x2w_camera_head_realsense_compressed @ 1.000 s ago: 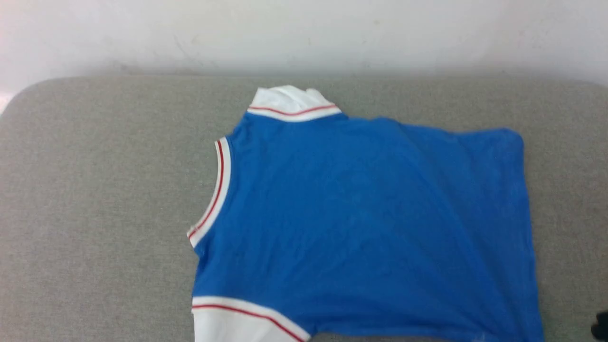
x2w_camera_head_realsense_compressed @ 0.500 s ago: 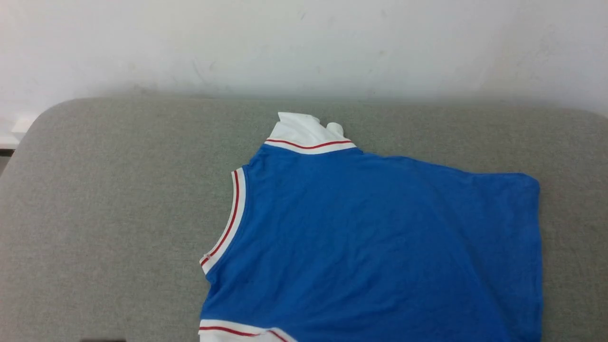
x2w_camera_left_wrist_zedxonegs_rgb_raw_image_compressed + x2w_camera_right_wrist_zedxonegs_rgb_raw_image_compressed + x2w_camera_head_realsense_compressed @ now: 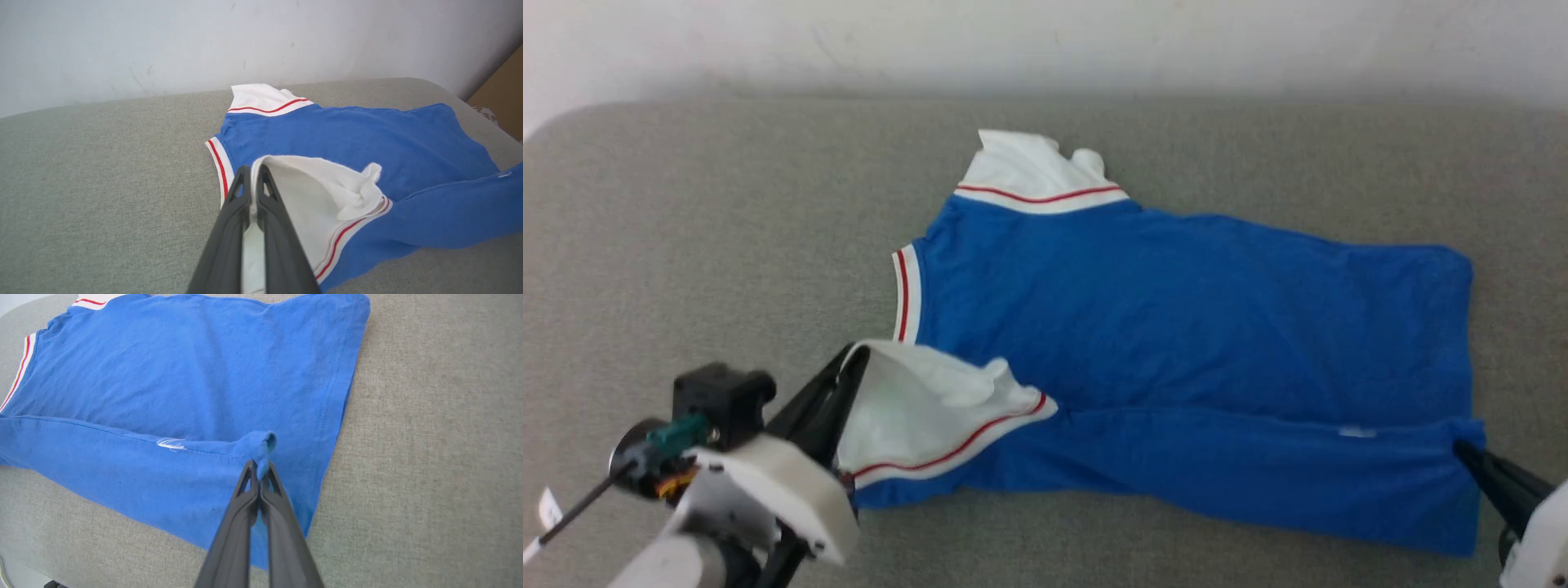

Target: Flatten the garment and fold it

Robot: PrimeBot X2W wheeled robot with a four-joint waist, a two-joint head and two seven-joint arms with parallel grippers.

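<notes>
The head view looks down across the grey surface [image 3: 686,229]; both wrist views ride low and near the garment [image 3: 1176,310] (all three share it), the left facing the wall [image 3: 122,41].

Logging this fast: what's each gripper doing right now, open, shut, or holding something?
Left gripper: shut on the garment, at its white sleeve.
Right gripper: shut on the garment, at a blue hem corner.

A grey fabric-covered tabletop [image 3: 686,245] with rounded corners meets a scuffed white wall [image 3: 1045,33] along its far edge.
</notes>
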